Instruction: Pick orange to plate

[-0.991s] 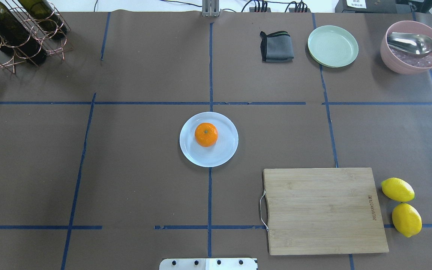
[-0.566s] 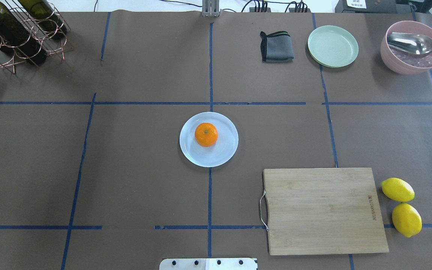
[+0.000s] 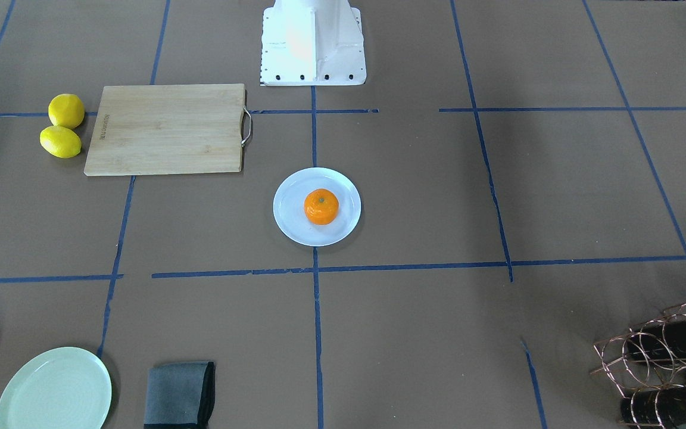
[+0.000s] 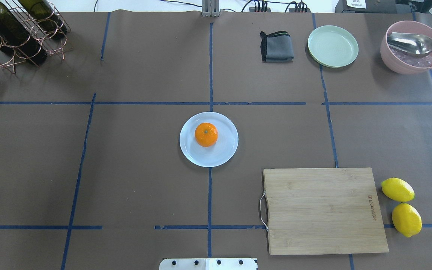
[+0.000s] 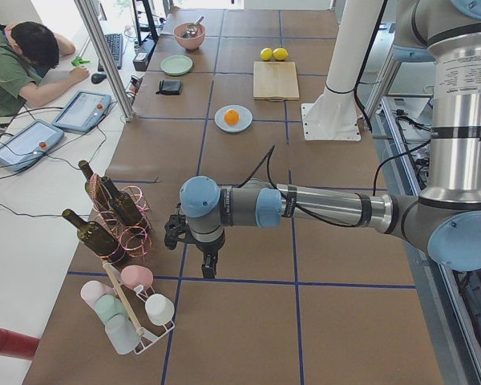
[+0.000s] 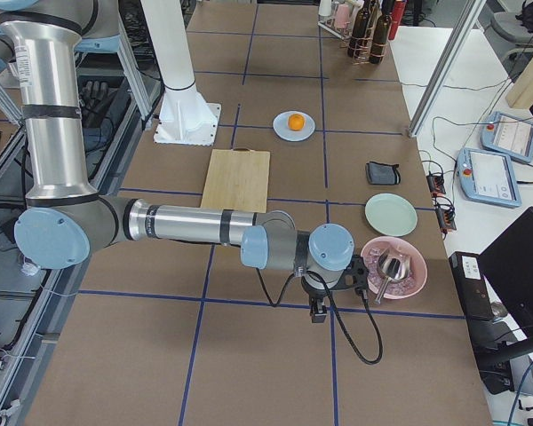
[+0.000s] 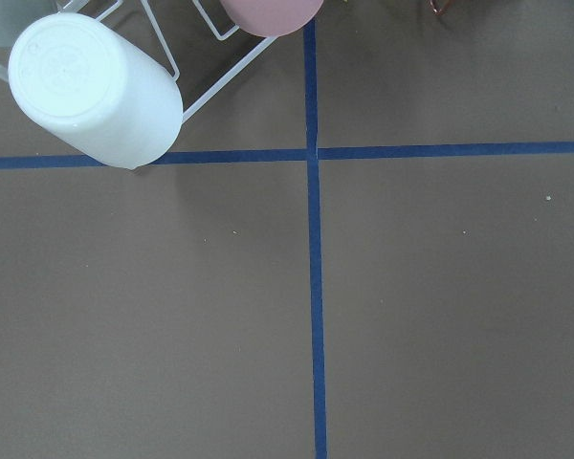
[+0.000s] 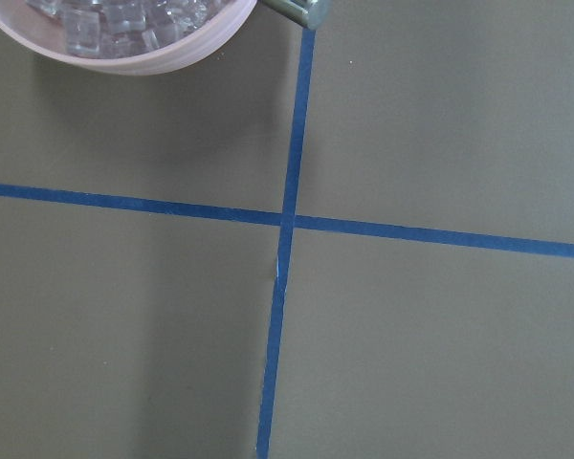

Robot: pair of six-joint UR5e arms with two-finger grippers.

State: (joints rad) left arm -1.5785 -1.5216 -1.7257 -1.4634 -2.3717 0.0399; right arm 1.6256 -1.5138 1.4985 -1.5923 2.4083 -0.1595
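Change: nothing is being seen to shift over the last second; the orange (image 4: pixel 206 134) is being carried by the plate (image 4: pixel 224 153) as before.
Meaning: the task is being judged done.
Orange: being kept near the plate's middle, mid tabletop (image 4: pixel 126 168).
Left tool (image 5: pixel 208 265): being held at the far-left end, near a cup rack (image 5: pixel 132 309); opening cannot be told.
Right tool (image 6: pixel 318 308): being held beside the pink bowl (image 6: pixel 421 266); opening cannot be told.

White cup (image 7: pixel 96 88) by wire rack (image 7: pixel 230 84), pink cup (image 7: pixel 271 11); blue tape cross (image 7: pixel 312 153).
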